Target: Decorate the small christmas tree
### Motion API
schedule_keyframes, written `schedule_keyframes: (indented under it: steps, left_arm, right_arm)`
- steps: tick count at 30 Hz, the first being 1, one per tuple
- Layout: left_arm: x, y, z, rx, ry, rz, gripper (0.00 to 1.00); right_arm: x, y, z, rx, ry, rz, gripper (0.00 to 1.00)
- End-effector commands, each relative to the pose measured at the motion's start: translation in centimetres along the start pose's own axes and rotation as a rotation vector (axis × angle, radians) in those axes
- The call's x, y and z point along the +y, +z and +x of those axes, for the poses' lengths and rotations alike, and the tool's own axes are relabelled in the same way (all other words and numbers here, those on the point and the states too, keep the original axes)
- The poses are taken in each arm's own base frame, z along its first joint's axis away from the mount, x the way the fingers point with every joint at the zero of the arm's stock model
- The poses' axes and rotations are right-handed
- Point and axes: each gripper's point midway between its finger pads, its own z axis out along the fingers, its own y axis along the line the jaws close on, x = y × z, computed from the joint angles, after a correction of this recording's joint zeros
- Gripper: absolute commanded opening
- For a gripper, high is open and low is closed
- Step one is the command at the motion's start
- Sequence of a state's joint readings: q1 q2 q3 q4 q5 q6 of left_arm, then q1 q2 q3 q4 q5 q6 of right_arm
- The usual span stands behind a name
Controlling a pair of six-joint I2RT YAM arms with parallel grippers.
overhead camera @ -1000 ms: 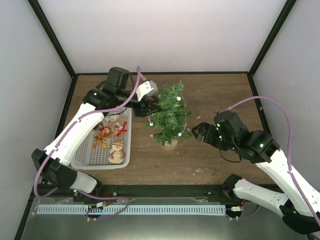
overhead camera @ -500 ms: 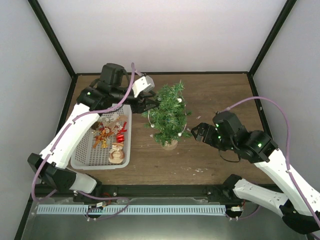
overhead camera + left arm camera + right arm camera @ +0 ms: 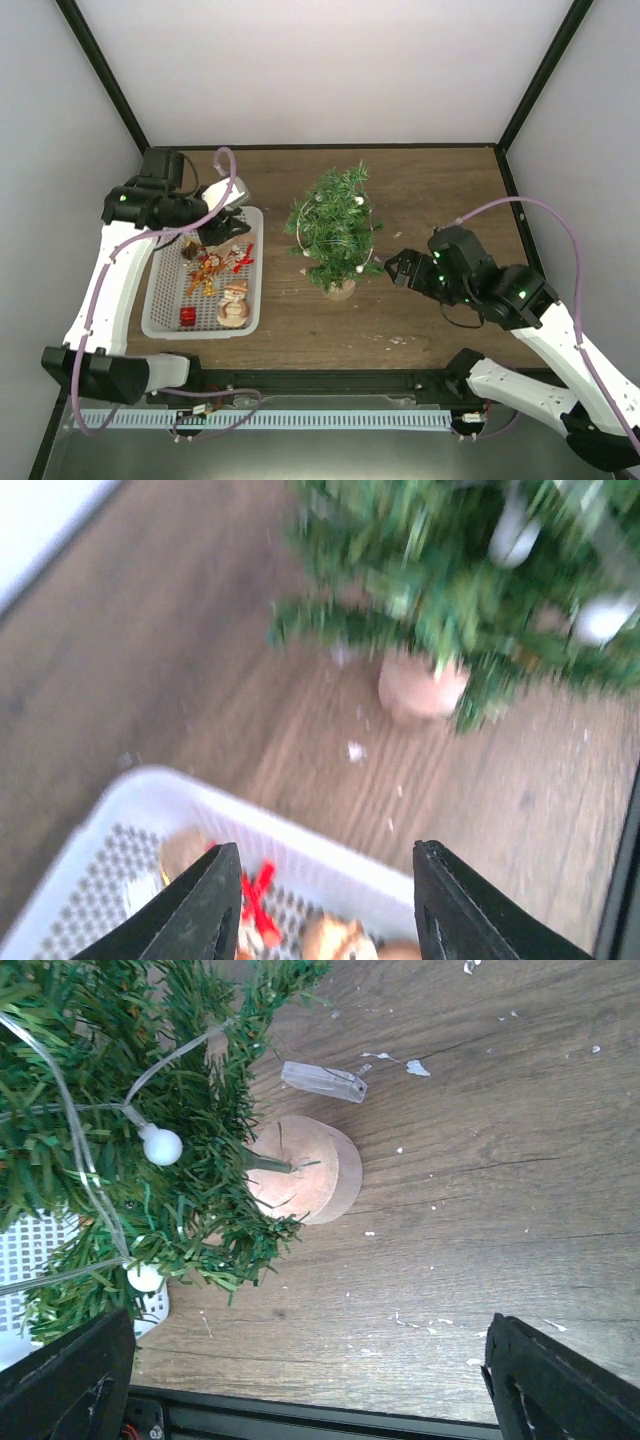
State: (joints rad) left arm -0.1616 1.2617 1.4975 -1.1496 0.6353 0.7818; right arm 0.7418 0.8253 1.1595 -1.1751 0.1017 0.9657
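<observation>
**Jaws empty on both sides, with the left over the basket**

Neither gripper holds anything just now. The left gripper hangs over the far end of the white basket, left of centre in the overhead view. Its wrist camera shows two dark fingers parted about halfway, with basket mesh, a red ornament and some tan ones below the gap. The right gripper sits right of centre with its jaws spread wide. It is well above the table, pointing at the trunk and not touching it.

The small christmas tree stands upright in the middle of the overhead view on its round wooden base, just beside the basket's right rim. A clear string with white bulbs already winds through the branches. I can see no other trimming on it, though the left wrist's picture of it is blurred.

In the basket lie a snowman figure, a small red piece and a red-and-gold tangle.

I judge this to be the picking step, choosing the next ornament. The left gripper would need to drop onto a single piece, close on it without snagging its neighbours and carry it to a branch. The right gripper looks well placed to steady the base while that happens.
</observation>
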Motion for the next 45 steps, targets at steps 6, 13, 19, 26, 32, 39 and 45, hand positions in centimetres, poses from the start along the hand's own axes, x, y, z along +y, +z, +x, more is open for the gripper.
schedule_keyframes:
  steps: [6,13,19,26,32,39,45]
  left_arm:
    - [-1.7,0.4,12.2,0.478,-0.049,0.179,0.49]
    - [-2.2,1.0,21.7,0.713,0.015,0.098,0.49]
    - [-2.8,-1.5,25.1,0.823,-0.105,0.12,0.5]
    - [-3.3,-2.6,28.5,0.932,-0.307,0.079,0.55]
    - [-4.2,-2.1,29.6,0.984,-0.517,0.06,0.57]
    - [-3.6,-1.6,32.0,1.065,-0.564,0.003,0.59]
    - [-4.2,-0.9,33.4,1.127,-0.59,0.053,0.62]
  right_arm:
    - [-1.4,1.4,1.4,0.035,0.008,0.023,0.88]
    - [-1.8,2.8,2.9,0.078,-0.002,-0.004,0.89]
    - [-2.2,3.6,3.7,0.098,-0.024,-0.009,0.9]
    - [-3.3,4.7,4.8,0.103,-0.031,-0.023,0.92]
    - [-4.2,5.4,5.3,0.085,-0.04,-0.03,0.94]
    - [-5.0,6.4,5.8,0.084,-0.071,-0.018,0.97]
    - [-5.3,6.2,5.8,0.074,-0.089,-0.013,0.98]
